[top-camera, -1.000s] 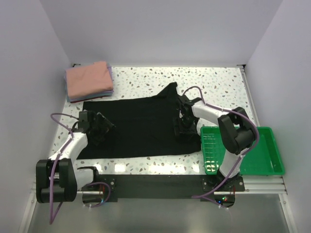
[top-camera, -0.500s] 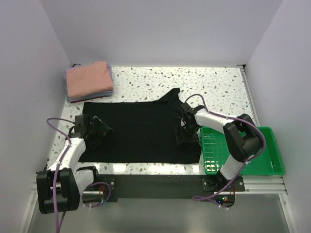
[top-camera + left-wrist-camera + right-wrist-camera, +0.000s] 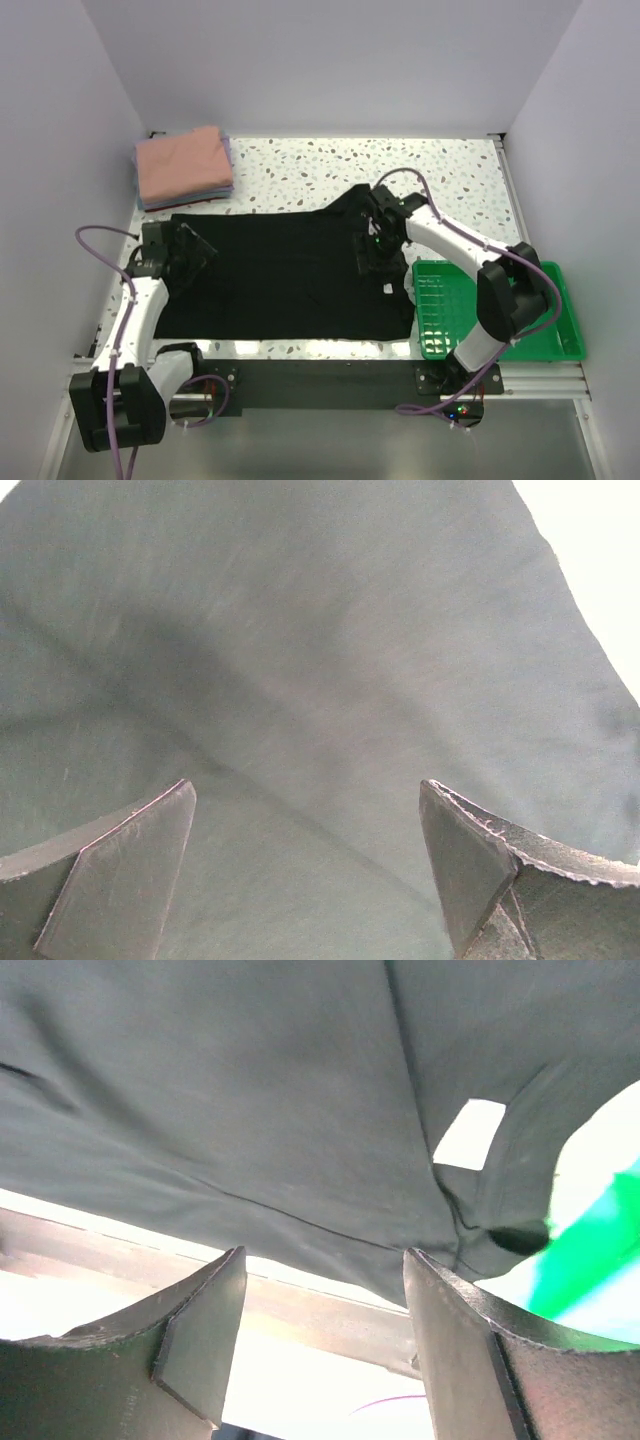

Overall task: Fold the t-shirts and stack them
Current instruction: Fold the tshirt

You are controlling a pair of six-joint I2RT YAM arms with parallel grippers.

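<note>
Matt black cloth t-shirt (image 3: pixel 280 270), green plastic tray (image 3: pixel 566 336)

Speckled table (image 3: pixel 450 170): black t-shirt (image 3: pixel 280 270), folded shirt stack (image 3: pixel 185 165), green tray (image 3: pixel 555 330).

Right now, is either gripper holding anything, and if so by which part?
Nothing is held. The left gripper and the right gripper are both open over the black t-shirt, with no cloth between their fingers.

The left arm (image 3: pixel 135 310) and right arm (image 3: pixel 450 238) wear white shells between black joints, each trailing a looping purple cable (image 3: pixel 400 173). The left tool (image 3: pixel 310 865) and right tool (image 3: pixel 320 1345) carry flat, dark, wedge-shaped fingers (image 3: pixel 120 870) with scuffed pale edges.
</note>
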